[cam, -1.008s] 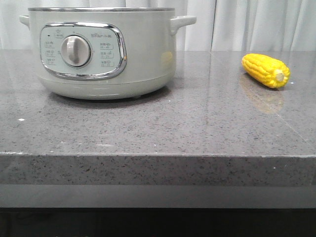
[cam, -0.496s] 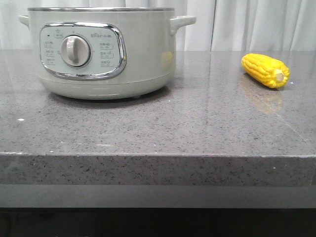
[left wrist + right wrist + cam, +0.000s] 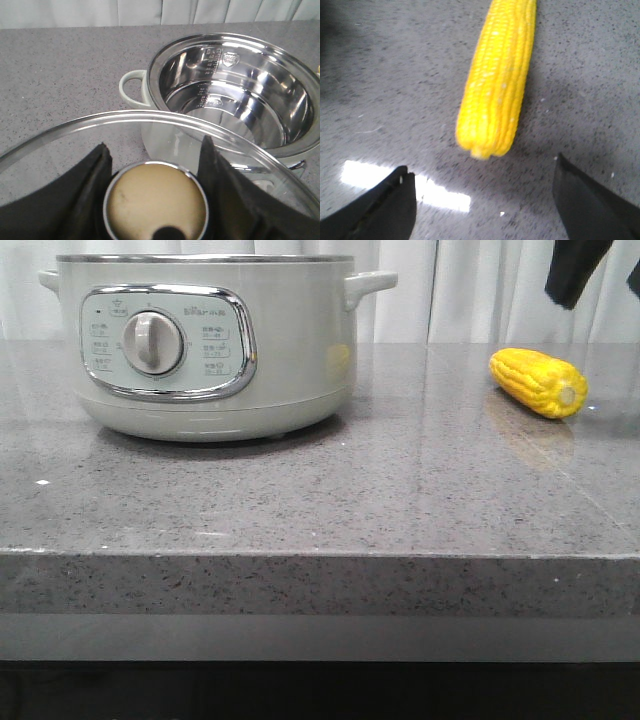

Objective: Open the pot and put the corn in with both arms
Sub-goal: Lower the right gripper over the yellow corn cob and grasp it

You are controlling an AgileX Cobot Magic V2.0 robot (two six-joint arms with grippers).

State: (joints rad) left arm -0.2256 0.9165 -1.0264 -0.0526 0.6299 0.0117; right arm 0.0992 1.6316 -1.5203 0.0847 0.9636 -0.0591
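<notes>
Step in hand, as judged: corn to be grasped by the right gripper w/ the lid kept off the pot by the left gripper. Right jaws are spread wide, above the counter, cob's stub end seen between them in the wrist view; best closed across the cob's mid-length, not the tapering end, since a round cob is likely to roll or slip. Left jaws are clamped on the lid's knob; lid should be held clear of the rim till the cob is in. Corn: bright yellow, pale stub, lying at right of the front view, well apart from the pot. Pot: pale grey-green, dial panel, upper left of front view; shiny steel inside, seemingly empty.
</notes>
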